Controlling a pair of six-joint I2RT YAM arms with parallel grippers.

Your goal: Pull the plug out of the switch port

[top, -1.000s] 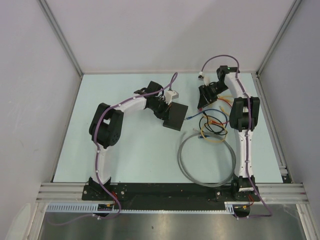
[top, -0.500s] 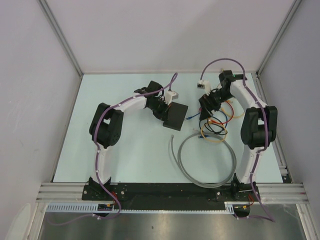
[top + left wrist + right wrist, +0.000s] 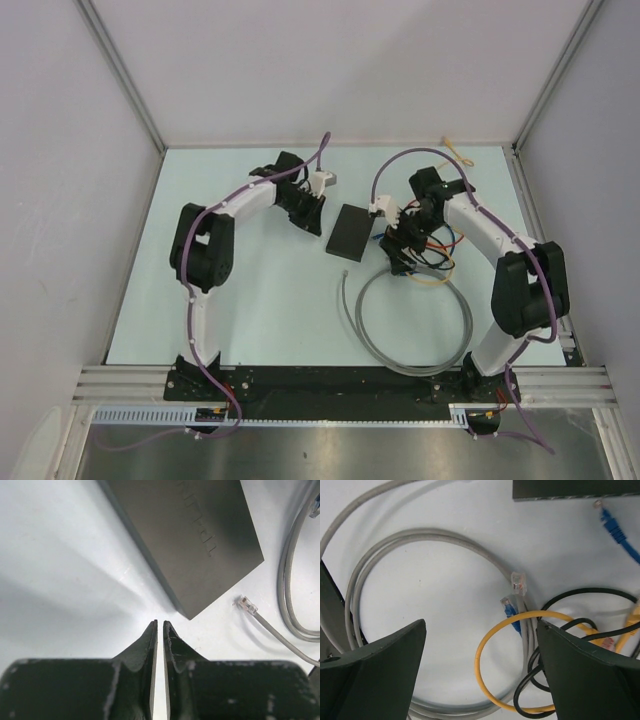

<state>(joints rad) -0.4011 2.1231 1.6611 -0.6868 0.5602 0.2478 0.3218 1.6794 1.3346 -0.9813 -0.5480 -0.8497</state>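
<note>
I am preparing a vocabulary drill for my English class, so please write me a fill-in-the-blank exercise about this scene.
1. The flat switch is ____ in colour.
2. The big coiled cable is ____ in colour.
3. The right end effector holds nothing; its jaws stand wide ____.
4. The switch lies ____ the left end effector and the right one.
Missing words: black; grey; open; between.

Table (image 3: 250,310): pale mint-green top, matte, filling the middle of the overhead view.
Back wall (image 3: 340,70): a plain, pale grey panel.
Side walls: matching grey panels, left (image 3: 60,200) and right (image 3: 600,200), closing the table in.
Corner posts (image 3: 120,75): slim aluminium bars rising at both back corners.
Near edge: ribbed aluminium rails (image 3: 120,383), then a brushed steel sheet (image 3: 330,455).
Light: soft and even, with faint shadows.
</note>
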